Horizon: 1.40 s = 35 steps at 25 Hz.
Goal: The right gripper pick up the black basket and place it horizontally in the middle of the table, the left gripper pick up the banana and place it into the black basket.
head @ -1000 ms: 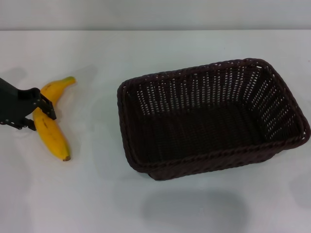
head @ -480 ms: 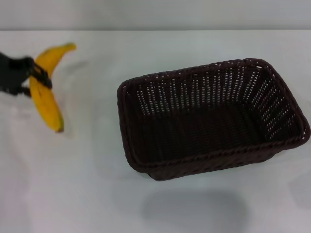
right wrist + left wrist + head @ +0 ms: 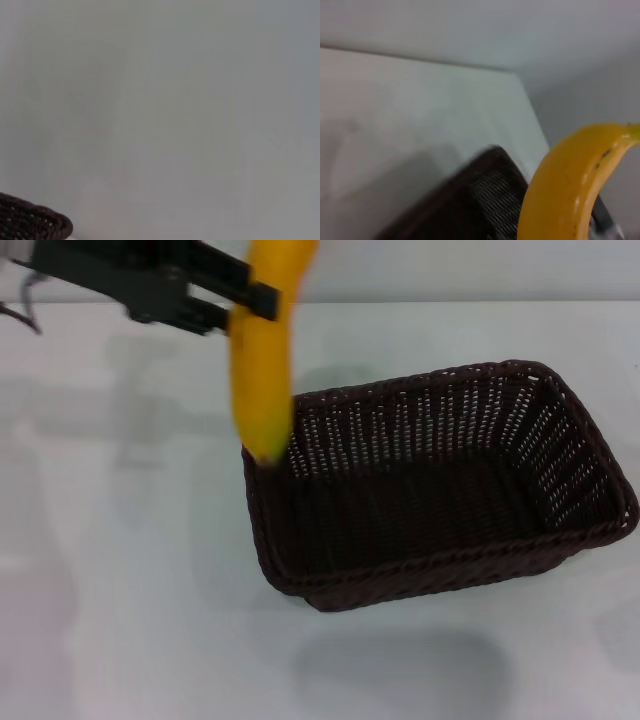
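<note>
The left gripper [image 3: 262, 302] is raised above the table [image 3: 120, 540], its black fingers [image 3: 215, 292] pinching the banana [image 3: 265, 350] near the fruit's upper part; the long yellow body hangs below the fingers, nearly upright, and its lower tip sits in line with the far-left rim corner of the black basket [image 3: 430, 490] as the head view shows it. The basket lies on the table, open side up, below the fingers and to their right; its floor is bare. The right gripper appears in no picture, so I cannot tell how its fingers stand; its wrist view catches only 1 corner of the basket rim [image 3: 35, 225].

Risks, as I judge them:

1. The grip is high on the fruit and most of its weight hangs under the fingers; a quick sideways swing could make the banana pivot in the pinch or slide out before it is over the basket.
2. The hanging tip seems roughly level with the woven rim; if the arm travels rightward without more height, the tip could strike the rim, nudging the basket off its place or wrenching the fruit loose.
3. Letting go here, at the wall, could leave the banana on the rim or outside it; the fingers probably need to sit above the basket's floor first.
4. A drop from this height could bruise the ripe fruit.
</note>
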Tool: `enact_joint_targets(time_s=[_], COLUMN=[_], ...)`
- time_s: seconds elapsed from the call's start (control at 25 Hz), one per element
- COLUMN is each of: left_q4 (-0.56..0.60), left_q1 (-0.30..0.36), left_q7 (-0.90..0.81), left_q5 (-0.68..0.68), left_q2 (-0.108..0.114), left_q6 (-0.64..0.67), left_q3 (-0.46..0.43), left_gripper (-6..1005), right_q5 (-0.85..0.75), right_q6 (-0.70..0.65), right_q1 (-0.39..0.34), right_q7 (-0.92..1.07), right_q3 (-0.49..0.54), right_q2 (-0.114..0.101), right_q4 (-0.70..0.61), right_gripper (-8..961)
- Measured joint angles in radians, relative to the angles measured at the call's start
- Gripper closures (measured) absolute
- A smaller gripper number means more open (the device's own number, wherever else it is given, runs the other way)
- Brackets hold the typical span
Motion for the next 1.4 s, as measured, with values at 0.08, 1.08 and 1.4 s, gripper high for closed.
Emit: enact_joint_targets(time_s=[0.08, 1.08, 1.4], left_q4=[0.002, 0.182, 0.283], left_q1=[-0.011, 0.12, 0.478], left_q7=[0.031, 0.447, 0.939], left_q5=[-0.012, -0.115, -0.456], left_q2=[-0.022, -0.11, -0.169], left_q6=[-0.001, 0.206, 0.434], left_q3=[0.043, 0.097, 0.093], left_gripper=[432, 216, 116], right_q5=[0.0, 0.002, 0.01], right_q6=[0.012, 0.087, 0.038], right_q1=[0.001, -0.04, -0.026], right_q7=[0.001, 0.032, 0.124], right_q3=[0.0, 0.001, 0.037], right_q2=[0.0, -0.003, -0.005], right_q4=[0.0, 0.006, 0.001], right_gripper=[254, 246, 243])
